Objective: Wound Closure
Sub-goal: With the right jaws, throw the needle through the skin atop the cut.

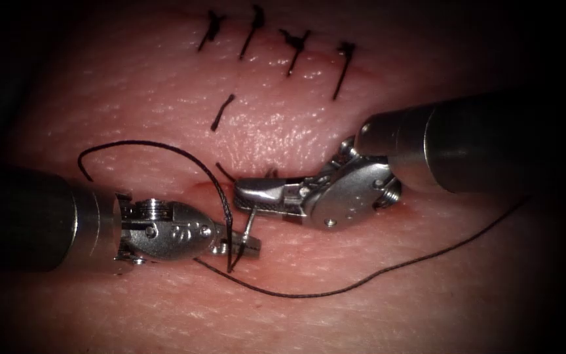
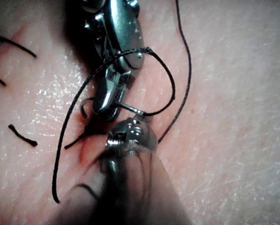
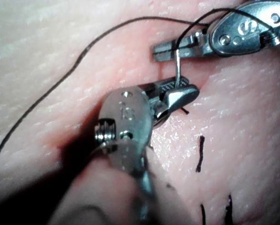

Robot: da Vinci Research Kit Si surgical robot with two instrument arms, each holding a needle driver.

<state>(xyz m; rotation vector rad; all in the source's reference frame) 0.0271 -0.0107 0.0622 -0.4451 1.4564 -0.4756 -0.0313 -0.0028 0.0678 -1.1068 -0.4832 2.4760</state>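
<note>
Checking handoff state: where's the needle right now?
The needle spans the gap between the two tools in the endoscope view, clear of the tissue: the left tool and the right tool both grip it, thread crossing beside it.

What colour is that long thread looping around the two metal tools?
Black, a thin dark thread against the pink tissue; clearest in the endoscope view.

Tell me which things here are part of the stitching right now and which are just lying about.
In use: needle, held by both the left tool and the right tool, above the tissue; thread.
Lying about: finished stitches; cut thread ends.
</note>
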